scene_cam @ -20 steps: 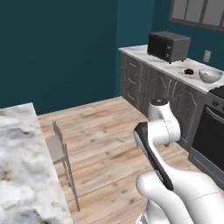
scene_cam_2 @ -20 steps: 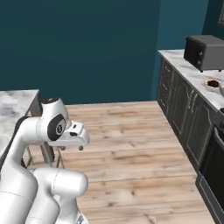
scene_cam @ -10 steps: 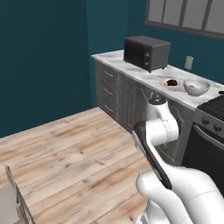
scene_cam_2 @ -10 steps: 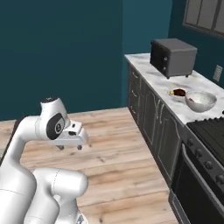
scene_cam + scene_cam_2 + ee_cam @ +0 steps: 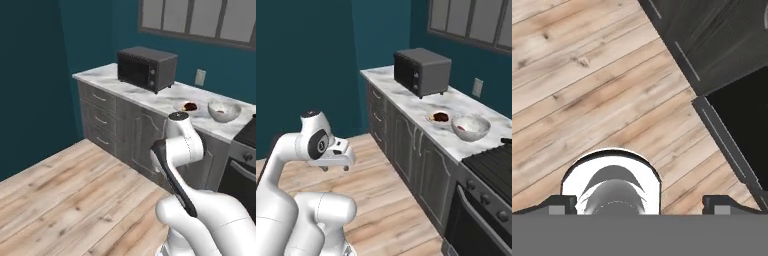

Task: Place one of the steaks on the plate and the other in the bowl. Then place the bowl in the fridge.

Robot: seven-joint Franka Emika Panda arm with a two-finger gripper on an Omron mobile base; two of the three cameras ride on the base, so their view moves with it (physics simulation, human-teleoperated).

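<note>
Worktop: one plate, one bowl, one steak apiece; pincer empty.
Left base view: small flat white plate (image 5: 187, 106) bearing one dark steak (image 5: 189, 106), beside deep white-grey bowl (image 5: 224, 111) on marble worktop (image 5: 150, 95). Right base view: bowl holds one red steak (image 5: 461, 128). Hand view: pincer (image 5: 640, 204) tips spread apart over wooden floor (image 5: 587, 90).

I'm in a home kitchen: a marble counter (image 5: 406, 90) over grey cabinets (image 5: 125, 130), a microwave (image 5: 421, 71) on it, a stove (image 5: 491, 167) at its end, wood floor (image 5: 65, 200) below.
</note>
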